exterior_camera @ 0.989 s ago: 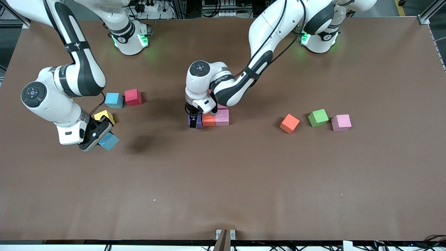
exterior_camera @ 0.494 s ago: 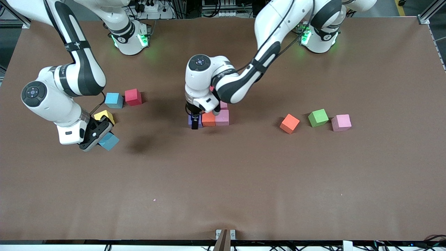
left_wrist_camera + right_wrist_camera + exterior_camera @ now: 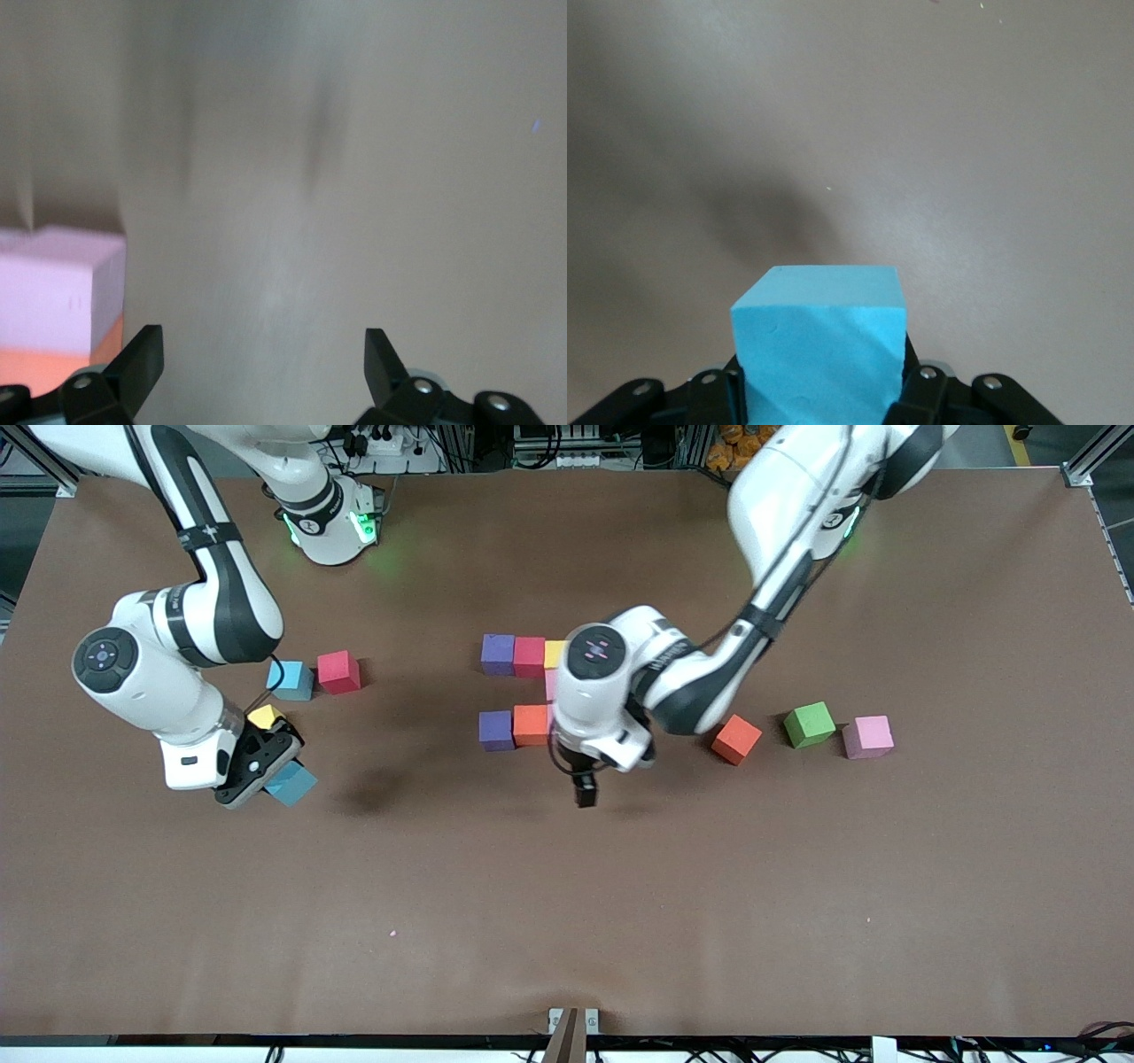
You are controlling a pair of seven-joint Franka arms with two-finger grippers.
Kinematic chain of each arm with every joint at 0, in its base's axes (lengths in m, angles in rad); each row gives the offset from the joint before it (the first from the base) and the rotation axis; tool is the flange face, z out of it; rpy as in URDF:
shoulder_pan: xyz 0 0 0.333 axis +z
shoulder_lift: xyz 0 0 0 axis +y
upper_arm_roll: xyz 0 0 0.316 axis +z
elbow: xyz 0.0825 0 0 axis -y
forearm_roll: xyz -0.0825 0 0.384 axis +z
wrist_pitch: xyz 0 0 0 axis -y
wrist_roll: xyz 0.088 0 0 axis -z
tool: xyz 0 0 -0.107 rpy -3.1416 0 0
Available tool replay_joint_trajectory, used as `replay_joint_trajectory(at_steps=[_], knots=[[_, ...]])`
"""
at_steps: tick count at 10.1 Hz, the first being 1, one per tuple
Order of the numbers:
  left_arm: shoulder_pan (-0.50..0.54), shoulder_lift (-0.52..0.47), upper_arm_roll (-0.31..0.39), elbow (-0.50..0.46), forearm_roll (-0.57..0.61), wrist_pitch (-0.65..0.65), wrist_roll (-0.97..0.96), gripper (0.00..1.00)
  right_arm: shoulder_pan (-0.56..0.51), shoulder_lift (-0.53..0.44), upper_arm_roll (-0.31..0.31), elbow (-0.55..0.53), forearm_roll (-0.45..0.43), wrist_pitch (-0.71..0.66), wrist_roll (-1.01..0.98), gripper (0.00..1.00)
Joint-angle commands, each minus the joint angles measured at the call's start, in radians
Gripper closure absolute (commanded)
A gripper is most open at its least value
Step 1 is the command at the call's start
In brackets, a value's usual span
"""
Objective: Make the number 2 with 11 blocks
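Left gripper (image 3: pixel 585 790): fingers spread wide, empty, over bare bench (image 3: pixel 620 921) near mid-bench.

Right gripper (image 3: pixel 266 775): clamped on a light blue block (image 3: pixel 291 785), above the bench toward the right arm's end.

Partial number 2 (image 3: pixel 523 691): mid-bench; purple, red, yellow row, with purple and orange nearer the front edge.

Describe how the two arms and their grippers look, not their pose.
Both arms are glossy white with black joint bands and a thin black cable along each. A round dark cap marks each wrist. Green lights glow at the bases. The left gripper and right gripper have black fingers.
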Motion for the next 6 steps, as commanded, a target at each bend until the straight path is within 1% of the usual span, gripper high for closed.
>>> replay_joint_trajectory(at_steps=[1, 3, 4, 5, 6], knots=[[0.134, -0.157, -0.063, -0.240, -0.011, -0.004, 0.091, 0.00, 0.016, -0.023, 0.035, -0.003, 0.015, -0.011, 0.110, 0.78], [0.239, -0.239, -0.096, -0.367, -0.011, -0.002, 0.193, 0.00, 0.055, -0.011, 0.040, 0.012, 0.018, -0.006, 0.265, 0.78], [0.285, -0.263, -0.103, -0.394, -0.011, -0.004, 0.253, 0.00, 0.069, -0.011, 0.040, 0.014, 0.021, -0.009, 0.352, 0.78], [0.322, -0.274, -0.103, -0.392, -0.011, -0.004, 0.311, 0.00, 0.092, 0.001, 0.040, 0.019, 0.022, -0.005, 0.443, 0.78], [0.375, -0.293, -0.103, -0.392, -0.011, -0.006, 0.380, 0.00, 0.144, 0.044, 0.038, 0.058, 0.022, -0.003, 0.552, 0.78]])
